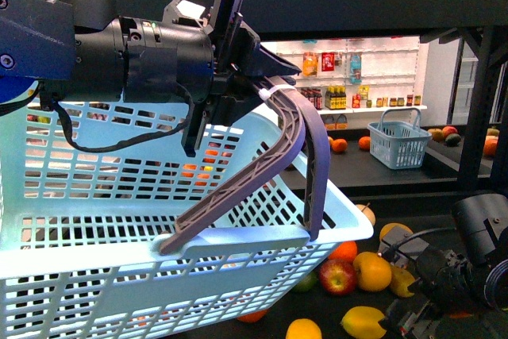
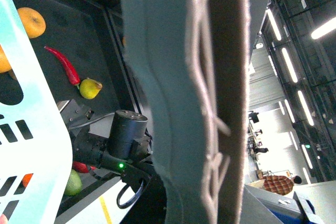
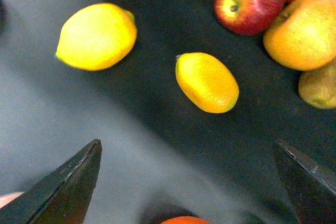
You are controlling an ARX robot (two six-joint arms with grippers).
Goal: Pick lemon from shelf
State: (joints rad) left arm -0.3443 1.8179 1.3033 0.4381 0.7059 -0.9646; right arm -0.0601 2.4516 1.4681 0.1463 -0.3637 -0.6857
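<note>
The lemon (image 3: 97,36), bright yellow and oval, lies on the dark tray of the shelf (image 3: 157,129). My right gripper (image 3: 186,149) hangs open above the tray, a little short of the lemon and touching nothing. A darker orange-yellow oval fruit (image 3: 206,82) lies beside the lemon. In the front view my left gripper (image 1: 258,77) is shut on the grey handle (image 1: 302,140) of a light blue basket (image 1: 119,220), held up in front of the black shelf (image 1: 413,224). That handle (image 2: 210,103) fills the left wrist view.
A red apple (image 3: 248,1), a rounder orange-yellow fruit (image 3: 302,32) and more fruit crowd one side of the tray. My right arm (image 1: 476,260) sits low at the right. A small blue basket (image 1: 399,144) stands on a farther tray. A red chilli (image 2: 65,66) lies below.
</note>
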